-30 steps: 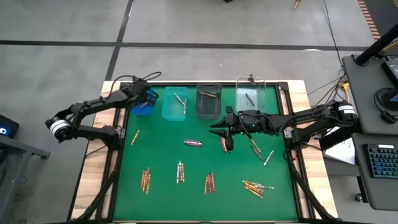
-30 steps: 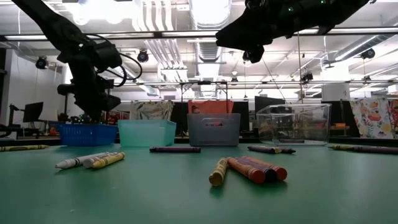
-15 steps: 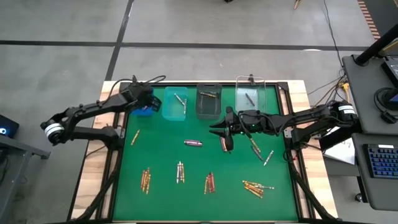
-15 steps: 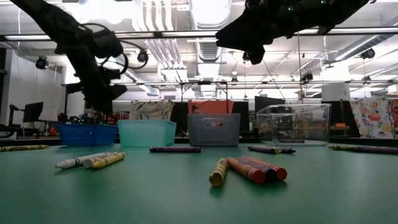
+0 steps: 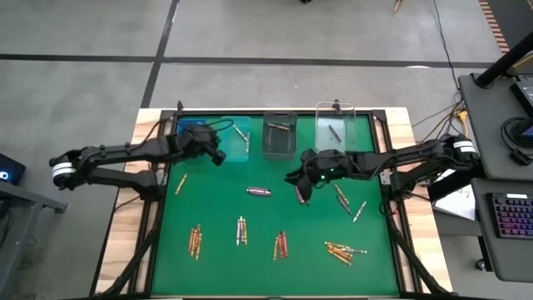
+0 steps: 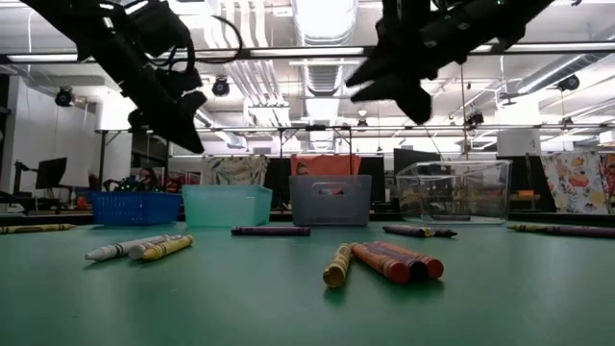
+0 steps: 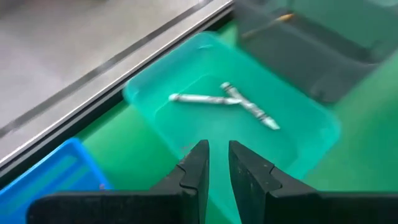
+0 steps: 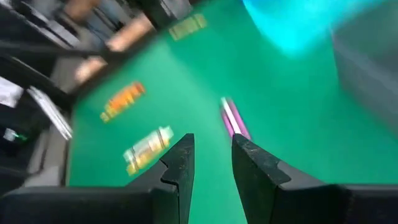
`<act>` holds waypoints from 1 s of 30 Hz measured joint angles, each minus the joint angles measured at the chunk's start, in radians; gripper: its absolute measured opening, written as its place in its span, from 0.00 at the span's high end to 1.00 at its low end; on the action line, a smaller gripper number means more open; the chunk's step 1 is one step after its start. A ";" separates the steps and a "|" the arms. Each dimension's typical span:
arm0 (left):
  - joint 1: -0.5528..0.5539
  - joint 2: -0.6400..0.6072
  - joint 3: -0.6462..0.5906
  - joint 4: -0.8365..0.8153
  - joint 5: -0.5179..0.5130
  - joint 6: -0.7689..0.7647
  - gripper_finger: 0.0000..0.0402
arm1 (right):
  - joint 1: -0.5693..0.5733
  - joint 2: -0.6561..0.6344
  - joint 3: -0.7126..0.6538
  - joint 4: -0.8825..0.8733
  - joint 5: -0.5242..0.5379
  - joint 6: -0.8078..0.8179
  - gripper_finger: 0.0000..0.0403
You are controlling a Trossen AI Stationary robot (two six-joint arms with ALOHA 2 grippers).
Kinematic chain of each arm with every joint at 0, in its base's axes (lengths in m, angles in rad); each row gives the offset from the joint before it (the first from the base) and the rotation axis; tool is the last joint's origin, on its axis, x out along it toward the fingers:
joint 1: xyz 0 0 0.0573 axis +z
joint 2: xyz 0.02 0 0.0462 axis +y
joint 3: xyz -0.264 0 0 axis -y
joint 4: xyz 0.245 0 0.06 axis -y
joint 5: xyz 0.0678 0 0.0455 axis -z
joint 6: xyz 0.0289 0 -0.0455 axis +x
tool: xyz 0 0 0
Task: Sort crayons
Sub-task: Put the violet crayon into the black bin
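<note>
Hovering in the upper left of the high view, the left claw [image 5: 218,155] sits at the edge of the light teal bin [image 5: 234,138], above the green table [image 5: 258,225]. Its wrist view shows the two dark fingers [image 7: 198,163] nearly closed with only a thin gap and nothing between them, and two silver-grey crayons [image 7: 224,102] lying crossed in the teal bin below. A blue bin [image 5: 188,132] stands just left of the teal one; a grey bin [image 5: 280,135] and a clear bin [image 5: 336,129] follow to the right along the top of the table.

The right claw [image 5: 301,185] hangs near the centre of the high view, raised above the table, its fingers [image 8: 180,167] a little apart and empty. A purple crayon [image 5: 259,192] lies just left of it on the table.

Other crayons lie in small clusters across the lower half of the high view: one at lower left [image 5: 195,240], one lower centre [image 5: 241,230], another beside it [image 5: 281,245], and a scattered group at lower right [image 5: 343,250]. A single crayon [image 5: 180,184] lies at the left edge.
</note>
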 joint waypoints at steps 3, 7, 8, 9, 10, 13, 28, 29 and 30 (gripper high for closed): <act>-0.033 0.000 0.000 0.021 0.000 0.009 0.89 | 0.025 0.000 0.040 -0.197 0.000 0.077 0.76; -0.042 -0.001 0.000 0.040 0.000 0.010 0.89 | 0.073 0.000 0.076 -0.393 0.000 0.196 0.76; -0.042 -0.001 0.000 0.042 -0.001 0.010 0.89 | 0.084 0.000 0.083 -0.441 0.000 0.225 0.76; -0.042 -0.001 0.000 0.045 -0.003 0.010 0.89 | 0.095 0.000 0.092 -0.492 -0.001 0.253 0.76; -0.042 -0.001 0.000 0.047 -0.007 0.011 0.89 | 0.105 0.000 0.101 -0.541 -0.001 0.283 0.76; -0.042 -0.001 0.000 0.057 -0.009 0.026 0.89 | 0.134 0.000 0.129 -0.716 -0.005 0.379 0.76; -0.042 -0.001 0.000 0.073 -0.010 0.031 0.89 | 0.276 0.000 0.109 -1.068 -0.079 0.742 0.76; -0.042 -0.001 0.000 0.074 -0.011 0.031 0.89 | 0.287 0.000 0.101 -1.067 -0.080 0.763 0.76; -0.042 -0.001 0.000 0.075 -0.011 0.031 0.89 | 0.296 0.000 0.091 -1.065 -0.080 0.785 0.76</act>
